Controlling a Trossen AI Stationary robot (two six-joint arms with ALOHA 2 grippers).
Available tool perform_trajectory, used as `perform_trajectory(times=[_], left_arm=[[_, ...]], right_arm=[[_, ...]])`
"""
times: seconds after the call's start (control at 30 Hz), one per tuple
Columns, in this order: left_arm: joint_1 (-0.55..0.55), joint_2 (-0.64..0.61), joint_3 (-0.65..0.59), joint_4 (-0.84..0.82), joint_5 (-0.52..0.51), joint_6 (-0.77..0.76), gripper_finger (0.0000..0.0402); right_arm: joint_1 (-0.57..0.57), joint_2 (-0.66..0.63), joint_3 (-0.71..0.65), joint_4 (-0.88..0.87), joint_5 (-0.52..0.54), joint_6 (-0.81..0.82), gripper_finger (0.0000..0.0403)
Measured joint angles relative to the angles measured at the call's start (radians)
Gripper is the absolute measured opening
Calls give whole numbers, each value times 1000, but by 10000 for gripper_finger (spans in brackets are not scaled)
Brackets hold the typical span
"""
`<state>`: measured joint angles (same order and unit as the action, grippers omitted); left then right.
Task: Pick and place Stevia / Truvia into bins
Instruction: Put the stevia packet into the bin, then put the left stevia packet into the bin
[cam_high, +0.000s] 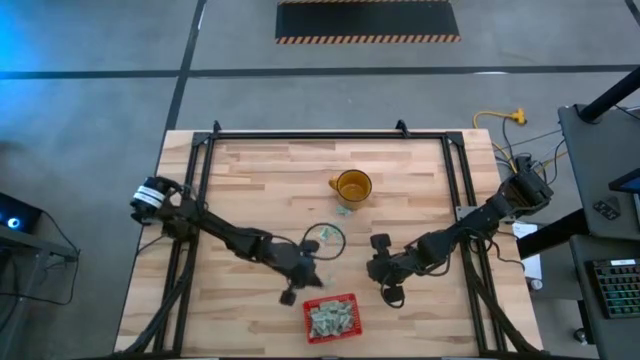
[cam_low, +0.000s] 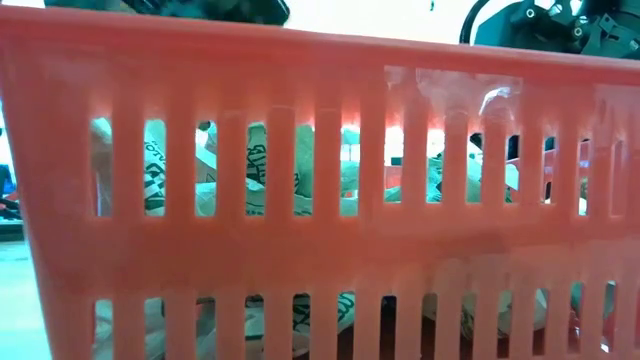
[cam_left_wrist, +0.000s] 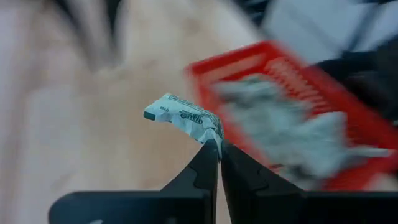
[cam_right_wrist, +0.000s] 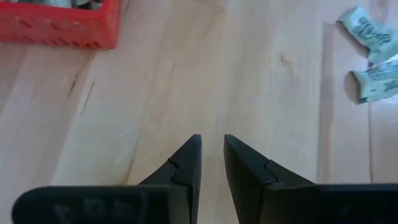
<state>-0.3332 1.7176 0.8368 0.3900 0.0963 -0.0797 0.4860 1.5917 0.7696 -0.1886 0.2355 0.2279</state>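
Wooden butcher-block table (cam_high: 260, 180) in a black frame, on a grey concrete floor; a hazard-striped mat lies on the floor beyond the far edge. We list what we find on and over it.

Item, red basket (cam_high: 331, 317): at the near edge of the table, about midway across. It is heaped with pale green and white packets (cam_low: 250, 165), which we see through the slotted wall in the low view.

Item, left gripper (cam_left_wrist: 219, 148): over the table just beside the basket's left far corner. Its jaws are pressed together on one end of a single crumpled packet (cam_left_wrist: 181, 116), which sticks out past the fingertips, clear of the wood. The basket lies just beyond it in the left wrist view.

Item, right gripper (cam_right_wrist: 212, 142): low over bare wood, to the right of the basket and a little farther back. Its jaws stand a narrow gap apart with nothing between them.

Item, loose packets (cam_right_wrist: 373, 53): two or three on the table, near the right gripper but apart from it.

Item, yellow-amber mug (cam_high: 352, 187): upright near the table's middle, well apart from the basket, with another packet (cam_high: 343, 210) just beside its base.
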Motion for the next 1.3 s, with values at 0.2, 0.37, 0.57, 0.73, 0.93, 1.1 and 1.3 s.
perform_trajectory(times=[0.2, 0.37, 0.57, 0.73, 0.93, 1.1, 1.3], left_arm=[[-17, 14, 1, 134, 219, 37, 0], [-25, 14, -4, 139, 255, 21, 0], [-26, 29, -8, 138, 255, -5, 8], [-24, 51, -9, 136, 228, -46, 66], [-19, 50, -5, 139, 176, -41, 142], [2, 2, -8, 78, -39, -15, 159], [34, -18, -10, -93, -553, -16, 160]], right_arm=[[-1, 12, 0, 9, 4, -3, 61], [-1, 29, 0, 14, 4, -3, 59], [-3, 47, -1, 15, 5, -2, 61], [-3, 48, -1, 15, 48, 1, 60], [-2, 48, -1, 18, 102, -34, 69], [-9, 48, -8, 110, 274, -46, 78], [-53, 48, -21, 180, 279, -42, 82]])
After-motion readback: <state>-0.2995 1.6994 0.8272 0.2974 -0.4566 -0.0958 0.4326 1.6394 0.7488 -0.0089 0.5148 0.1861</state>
